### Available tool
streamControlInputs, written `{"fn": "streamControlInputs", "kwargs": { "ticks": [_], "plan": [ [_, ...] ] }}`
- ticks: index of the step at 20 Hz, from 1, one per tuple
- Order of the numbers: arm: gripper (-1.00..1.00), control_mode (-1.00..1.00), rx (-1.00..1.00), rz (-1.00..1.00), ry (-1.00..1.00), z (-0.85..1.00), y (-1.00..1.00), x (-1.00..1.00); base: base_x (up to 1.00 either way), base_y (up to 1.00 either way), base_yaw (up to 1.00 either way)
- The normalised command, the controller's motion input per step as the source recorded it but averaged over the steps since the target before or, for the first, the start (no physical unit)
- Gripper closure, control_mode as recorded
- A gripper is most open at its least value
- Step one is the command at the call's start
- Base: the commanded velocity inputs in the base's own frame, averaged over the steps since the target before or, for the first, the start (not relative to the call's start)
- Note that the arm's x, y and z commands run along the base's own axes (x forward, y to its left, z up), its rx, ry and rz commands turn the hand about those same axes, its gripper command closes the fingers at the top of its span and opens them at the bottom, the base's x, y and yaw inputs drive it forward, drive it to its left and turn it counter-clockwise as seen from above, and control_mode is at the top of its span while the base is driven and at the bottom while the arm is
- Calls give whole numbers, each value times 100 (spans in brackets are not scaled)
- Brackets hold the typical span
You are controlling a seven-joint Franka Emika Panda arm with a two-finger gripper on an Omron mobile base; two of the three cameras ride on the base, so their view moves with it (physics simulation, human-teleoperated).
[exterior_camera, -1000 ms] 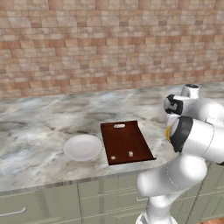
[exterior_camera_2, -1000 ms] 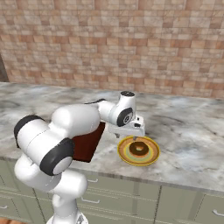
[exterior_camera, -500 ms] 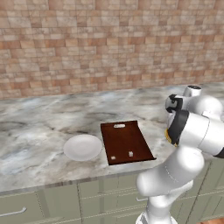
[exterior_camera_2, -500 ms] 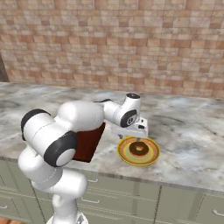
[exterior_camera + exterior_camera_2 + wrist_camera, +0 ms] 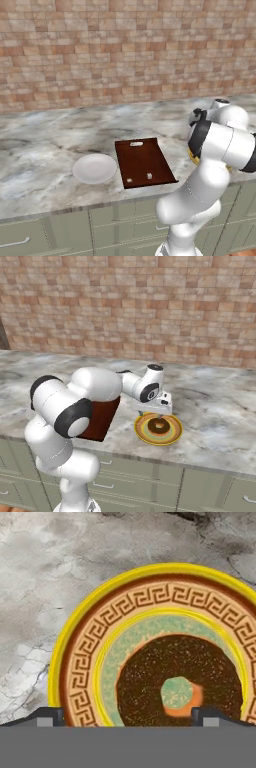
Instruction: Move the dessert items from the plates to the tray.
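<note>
Brown doughnut [image 5: 180, 684] is sitting dead centre on the yellow-rimmed plate [image 5: 171, 435], and the big change over the last second is that the arm has swung further out over it: the hand sat a bit back from the plate before, and now it's parked right on top, with the hand view looking almost straight down on the ring. The fingers [image 5: 129, 717] are spread as wide as they go and holding nothing, one tip showing by the plate's rim and the other over the doughnut low in that view, so it reads to me like the lineup for a grab that hasn't happened yet. Nothing on the surface [image 5: 45, 150] itself has budged. The reddish-brown tray [image 5: 144, 162] is in the same spot, just beside the plain white plate [image 5: 94, 168], and the tiny white morsel [image 5: 149, 176] is already lying on the tray near its front edge, next to the tray's own pale dot. So I'd call it halfway: one dessert item is across, the white plate looks bare, and the doughnut is the last piece, well apart from the tray on the far side of the arm. As for writing, no brands, labels or text anywhere; the closest thing is the Greek-key pattern running round the plate's orange band.
</note>
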Motion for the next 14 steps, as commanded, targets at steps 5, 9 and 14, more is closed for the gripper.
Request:
{"fn": "streamControlInputs", "kwargs": {
  "ticks": [5, 9, 14],
  "plan": [
    [-100, -100, 1, 0, 2, -21, -1, 0, 0, 0, 0],
    [-100, -100, 1, 0, 3, -20, 0, 0, 0, 0, 0],
    [-100, -100, 0, 0, 0, -19, 0, 0, 0, 0, 0]
  ]
}}
